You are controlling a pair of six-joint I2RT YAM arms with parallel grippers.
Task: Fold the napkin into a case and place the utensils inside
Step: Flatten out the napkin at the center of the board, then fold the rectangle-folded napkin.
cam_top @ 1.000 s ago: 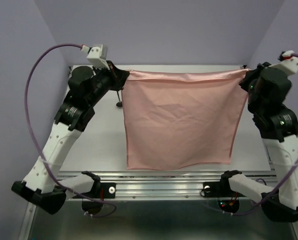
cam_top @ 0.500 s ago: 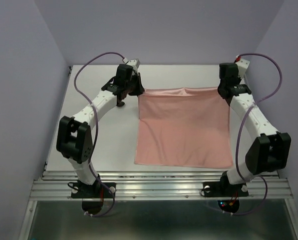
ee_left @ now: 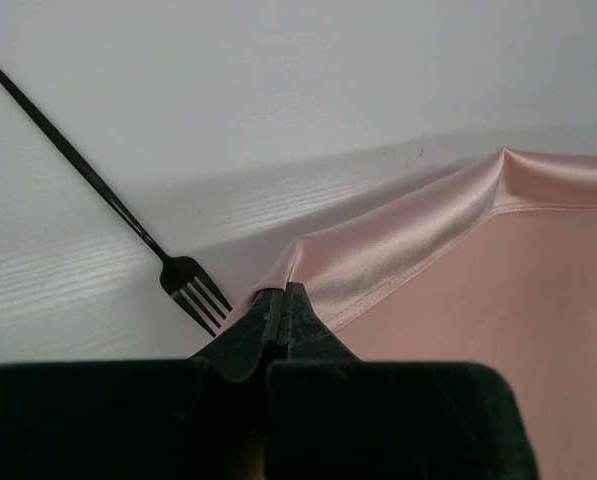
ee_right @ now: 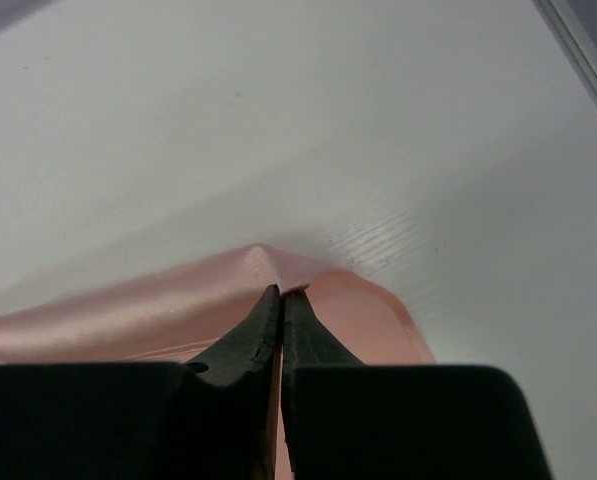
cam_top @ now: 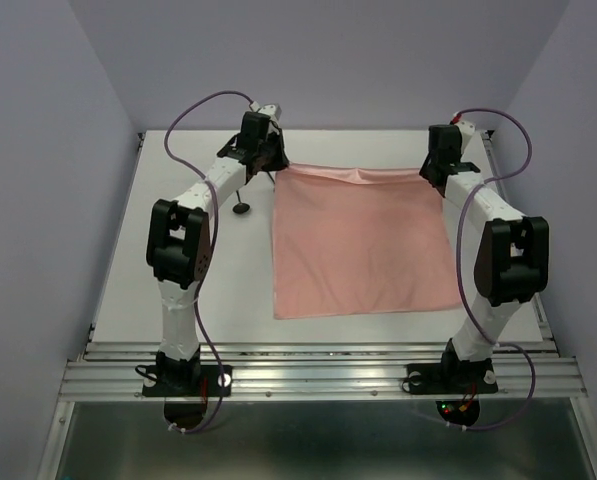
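**Napkin comes down, both far corners pinched**

Down it comes! The napkin (cam_top: 363, 240) is now being lowered to the table (cam_top: 208, 300), its far edge still held up; a second ago it hung aloft between the arms. The left gripper (ee_left: 281, 292) is clamped on the 11 o'clock corner and the right gripper (ee_right: 281, 292) on the 1 o'clock corner, with a small ridge along that far hem. No fold yet, so this looks like the layout for the first one. The fork (ee_left: 193, 290) waits just beside the left corner, at its 9 o'clock. Against half a second ago, the near hem sits farther from the 6 o'clock edge.
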